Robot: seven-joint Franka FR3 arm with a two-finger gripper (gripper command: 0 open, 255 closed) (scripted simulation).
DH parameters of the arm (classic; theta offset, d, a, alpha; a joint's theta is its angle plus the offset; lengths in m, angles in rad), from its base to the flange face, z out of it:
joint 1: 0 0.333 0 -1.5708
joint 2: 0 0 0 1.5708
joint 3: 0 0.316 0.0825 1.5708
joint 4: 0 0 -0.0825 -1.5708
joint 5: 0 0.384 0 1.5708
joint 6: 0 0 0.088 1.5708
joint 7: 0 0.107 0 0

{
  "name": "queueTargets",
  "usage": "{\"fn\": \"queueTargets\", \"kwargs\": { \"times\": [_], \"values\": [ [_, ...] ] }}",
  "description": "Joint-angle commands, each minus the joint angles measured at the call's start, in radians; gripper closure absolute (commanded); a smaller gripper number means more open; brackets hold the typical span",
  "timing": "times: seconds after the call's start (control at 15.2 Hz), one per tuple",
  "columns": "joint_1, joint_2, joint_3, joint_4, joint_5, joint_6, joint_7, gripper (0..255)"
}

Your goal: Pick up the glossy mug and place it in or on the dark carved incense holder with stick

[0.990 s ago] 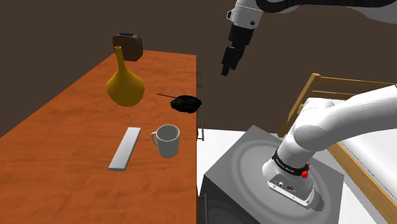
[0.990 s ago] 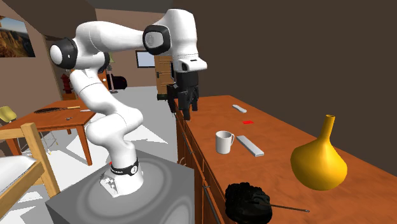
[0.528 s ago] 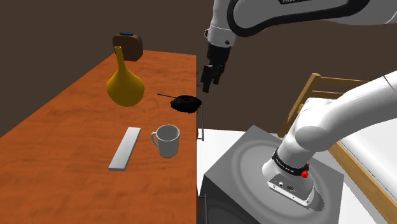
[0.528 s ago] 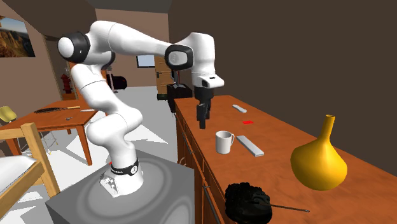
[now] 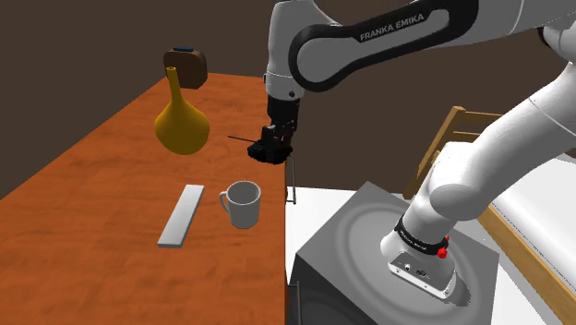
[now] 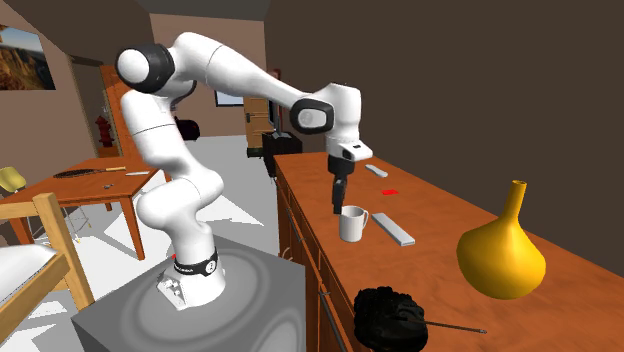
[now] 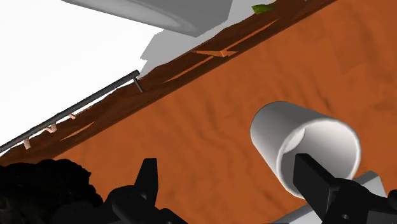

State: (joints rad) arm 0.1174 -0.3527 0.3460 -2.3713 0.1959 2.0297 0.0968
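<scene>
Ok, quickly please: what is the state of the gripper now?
Gripper: open, fingers apart, holding nothing; the white mug is not grasped.

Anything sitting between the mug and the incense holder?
Nothing. In the second exterior view only bare wooden tabletop lies between the white mug and the black incense holder.

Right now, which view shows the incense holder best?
Second exterior view: the incense holder sits unobstructed, stick visible. In the shoulder view the gripper partly covers it, black on black. The wrist view catches its black edge beside one finger.
</scene>
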Motion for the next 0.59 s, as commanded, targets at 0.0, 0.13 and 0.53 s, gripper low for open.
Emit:
{"fn": "queueTargets", "kwargs": {
  "times": [0.0, 0.13, 0.53],
  "values": [
    [0.007, 0.077, 0.034, 0.028, -0.007, 0.041, 0.034, 0],
    [0.014, 0.147, 0.063, 0.054, -0.02, 0.075, 0.067, 0],
    [0.03, 0.281, 0.106, 0.092, -0.06, 0.152, 0.131, 0]
  ]
}}
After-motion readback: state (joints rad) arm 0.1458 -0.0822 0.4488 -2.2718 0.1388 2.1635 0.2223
